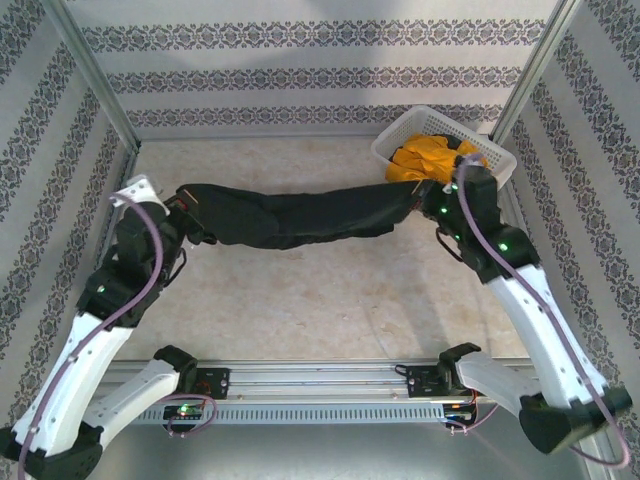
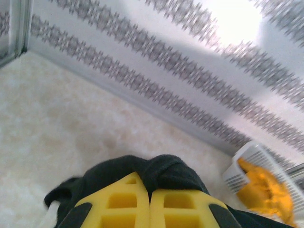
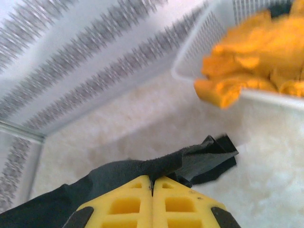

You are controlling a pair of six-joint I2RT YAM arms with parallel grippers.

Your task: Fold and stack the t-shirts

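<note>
The left hand [image 2: 149,190] is clamped fully shut, its yellow fingers [image 2: 118,204] pinching one end of the black t-shirt [image 1: 300,215] at about 10 o'clock, well above the tabletop [image 1: 330,310]. The right hand [image 3: 153,180] is closed just as tight on the shirt's other end, at about 2 o'clock. Between them the black cloth stretches as a bunched, slightly sagging band in the air above the tabletop. The orange-yellow t-shirt [image 1: 425,158] lies crumpled in the white basket [image 1: 392,152] at 1 o'clock, just beyond the right hand.
</note>
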